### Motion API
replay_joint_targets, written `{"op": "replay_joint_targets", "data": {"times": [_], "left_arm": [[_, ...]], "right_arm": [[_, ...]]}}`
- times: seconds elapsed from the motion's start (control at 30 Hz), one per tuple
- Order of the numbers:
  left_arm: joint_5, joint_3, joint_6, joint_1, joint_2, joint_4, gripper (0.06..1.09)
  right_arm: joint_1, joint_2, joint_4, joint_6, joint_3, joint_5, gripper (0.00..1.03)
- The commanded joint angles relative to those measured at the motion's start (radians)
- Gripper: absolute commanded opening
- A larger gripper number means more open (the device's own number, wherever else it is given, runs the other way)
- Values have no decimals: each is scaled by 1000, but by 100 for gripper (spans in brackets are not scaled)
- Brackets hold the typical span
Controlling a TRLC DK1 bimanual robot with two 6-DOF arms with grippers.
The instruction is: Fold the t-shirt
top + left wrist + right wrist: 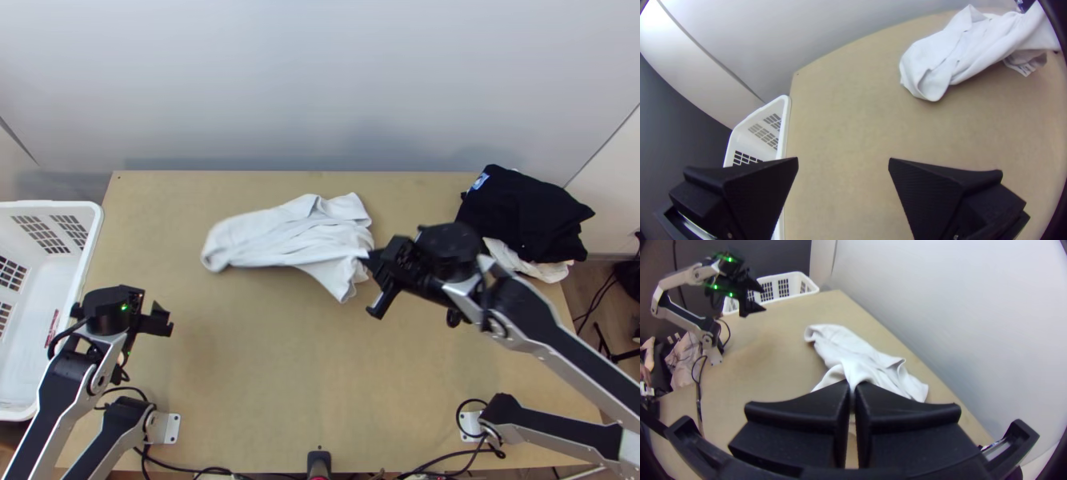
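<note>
T-shirt (288,232): white, on the far half of the table (320,384), about midway across. Lies bunched lengthwise, not spread flat; creases run along it. The end toward the left arm is rounded and rolled over on itself; the other end is wider, with one corner toward the wall (320,80) and one toward the near edge.

Right gripper (370,258): at the shirt's right-hand side in the top view. Right wrist view shows its two black fingers closed together on a narrow gathered peak of the white fabric. Which part of the garment this is, cannot tell.

Left gripper (165,318): above the left part of the table, well apart from the shirt. Left wrist view shows its fingers wide apart, nothing between them.

Surroundings: white basket (48,205) with slotted walls, beside the table's left edge. At the far right corner, a pile of black cloth (524,212) with a small blue-and-white patch; white cloth (544,273) lies under it, partly jutting out on the near side. Black cables (180,467) run along the near edge of the table.
</note>
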Motion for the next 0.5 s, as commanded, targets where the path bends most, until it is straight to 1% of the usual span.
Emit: {"op": "replay_joint_targets", "data": {"times": [0.0, 0.07, 0.1, 0.23, 0.47], "left_arm": [[-1, 20, 34, -140, 46, 18, 104], [-1, 33, 44, -216, 54, 11, 104], [-1, 45, 47, -242, 68, 11, 104], [-1, 149, 53, -322, 162, 5, 104], [-1, 292, 42, -425, 310, -8, 104]], "right_arm": [[65, 32, -88, 73, 317, 89, 3], [63, 73, -85, 109, 395, 107, 3], [63, 85, -78, 114, 421, 116, 3], [65, 141, -10, 119, 530, 170, 3], [75, 289, 4, 117, 834, 225, 3]]}}
